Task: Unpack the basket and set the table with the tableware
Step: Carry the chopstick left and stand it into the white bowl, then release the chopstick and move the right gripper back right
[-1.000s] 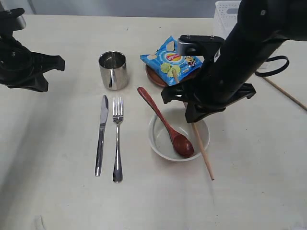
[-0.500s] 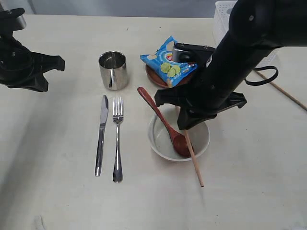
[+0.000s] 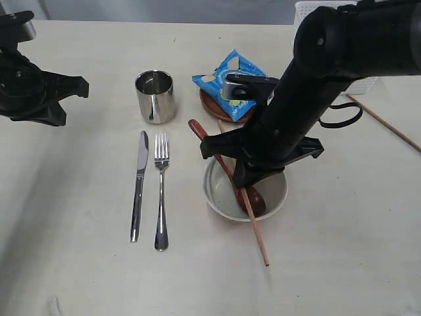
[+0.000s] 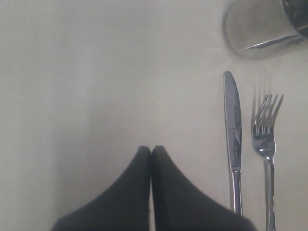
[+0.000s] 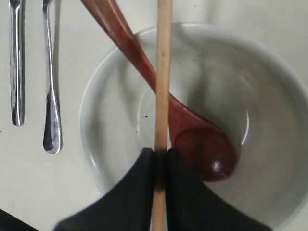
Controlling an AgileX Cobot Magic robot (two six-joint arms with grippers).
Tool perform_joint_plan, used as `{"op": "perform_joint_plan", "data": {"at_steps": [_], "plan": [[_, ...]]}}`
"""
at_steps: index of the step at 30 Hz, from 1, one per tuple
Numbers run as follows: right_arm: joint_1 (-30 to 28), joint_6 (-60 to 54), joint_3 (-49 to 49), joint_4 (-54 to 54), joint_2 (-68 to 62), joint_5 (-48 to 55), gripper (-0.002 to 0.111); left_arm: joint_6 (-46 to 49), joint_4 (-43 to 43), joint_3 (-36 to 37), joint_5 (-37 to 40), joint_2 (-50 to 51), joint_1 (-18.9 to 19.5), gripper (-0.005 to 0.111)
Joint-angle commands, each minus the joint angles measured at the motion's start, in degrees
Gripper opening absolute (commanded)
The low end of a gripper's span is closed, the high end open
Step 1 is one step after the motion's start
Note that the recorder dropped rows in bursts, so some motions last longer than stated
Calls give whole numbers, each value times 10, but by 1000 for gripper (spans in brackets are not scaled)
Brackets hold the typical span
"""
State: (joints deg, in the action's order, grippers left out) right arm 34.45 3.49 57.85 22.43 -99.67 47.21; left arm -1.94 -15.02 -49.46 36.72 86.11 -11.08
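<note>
Chopstick [image 3: 257, 232] shifted over bowl [image 3: 209, 191], gripped by right fingers [image 5: 137, 195]; left fingers [image 4: 132, 192] closed; basket [image 3: 304, 14] half-hidden.

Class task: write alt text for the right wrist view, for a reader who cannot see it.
The right gripper pinches a chopstick over a white bowl holding a wooden spoon. Two steel cutlery handles lie beside the bowl on the table.

The spoon [image 3: 200, 133] lies in the bowl [image 3: 213, 191], right of knife [image 3: 139, 184] and fork [image 3: 160, 197]

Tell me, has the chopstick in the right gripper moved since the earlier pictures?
Yes. The chopstick has shifted left in the exterior view, from the right rim of the bowl to across its middle.
</note>
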Motion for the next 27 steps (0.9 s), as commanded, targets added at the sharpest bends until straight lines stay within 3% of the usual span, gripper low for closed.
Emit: {"op": "perform_joint_plan", "data": {"at_steps": [1,5,7,9,12,20,27], "plan": [[-1,1,1,4,-1,-17,0,2,-5,3,-3,-1,-3,0],[-1,4,1,4,-1,-17,0,2,-5,3,-3,-1,-3,0],[-1,4,1,4,-1,-17,10,2,-5,3,-3,-1,-3,0],[-1,4,1,4,-1,-19,27,2,-5,3,-3,-1,-3,0],[-1,4,1,4,-1,-17,35,2,-5,3,-3,-1,-3,0],[-7,1,12,3,18,11,36,2,-5,3,-3,-1,-3,0],[-70,-17,75,-49,82,121,36,5,-5,3,-2,-1,-3,0]]}}
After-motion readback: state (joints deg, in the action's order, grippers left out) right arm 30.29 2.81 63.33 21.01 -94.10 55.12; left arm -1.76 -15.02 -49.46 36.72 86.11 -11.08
